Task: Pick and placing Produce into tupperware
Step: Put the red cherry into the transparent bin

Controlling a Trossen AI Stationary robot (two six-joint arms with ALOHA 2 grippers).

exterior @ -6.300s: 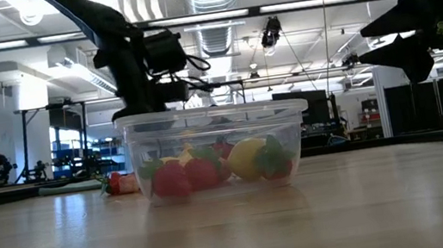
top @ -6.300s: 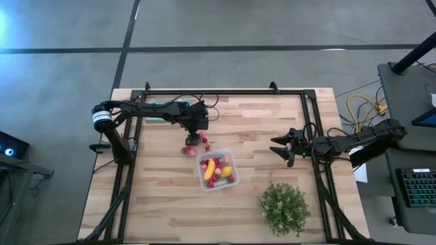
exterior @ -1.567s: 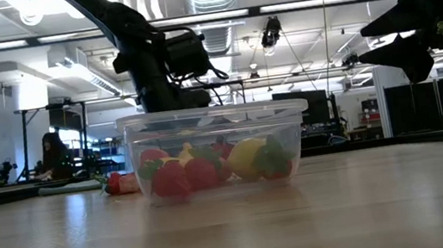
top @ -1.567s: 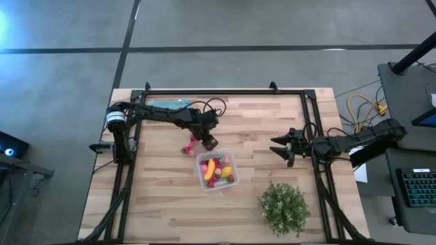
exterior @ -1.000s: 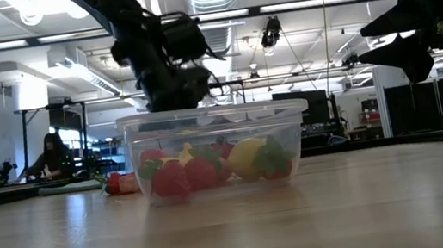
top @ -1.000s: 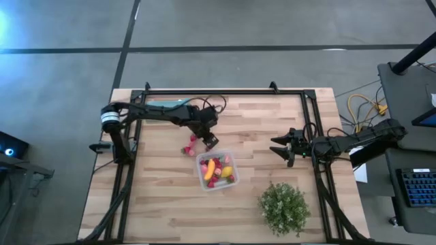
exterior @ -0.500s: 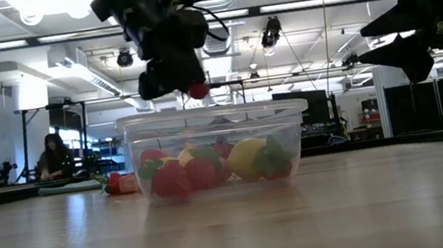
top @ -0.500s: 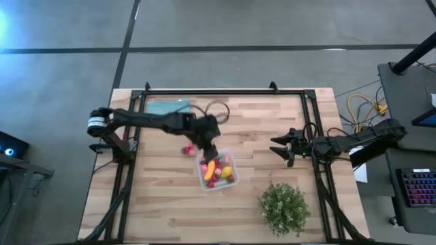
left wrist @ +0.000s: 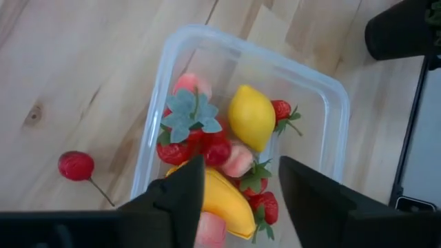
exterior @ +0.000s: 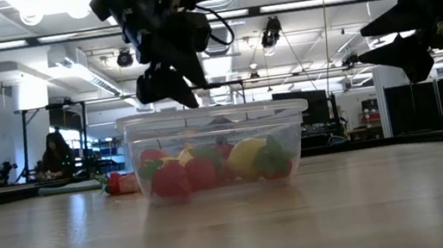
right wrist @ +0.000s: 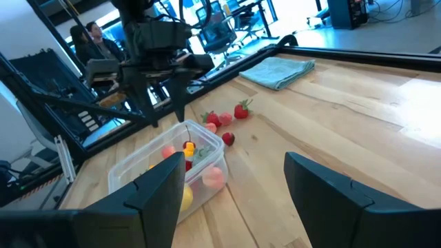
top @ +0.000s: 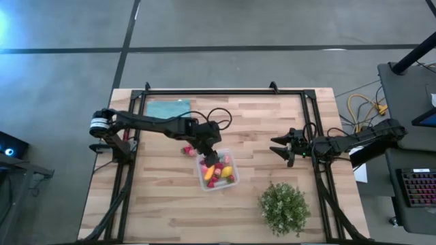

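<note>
Newly released cherry (right wrist: 187,146) below left gripper (exterior: 166,86)

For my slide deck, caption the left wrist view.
Open left hand above clear plastic tupperware of toy produce; red cherry outside.

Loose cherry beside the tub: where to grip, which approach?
Probably the round red body of the cherry, from straight above; jaws set across the stem line. It lies alone on the table, just outside the tupperware wall, thin stem trailing sideways.
</note>
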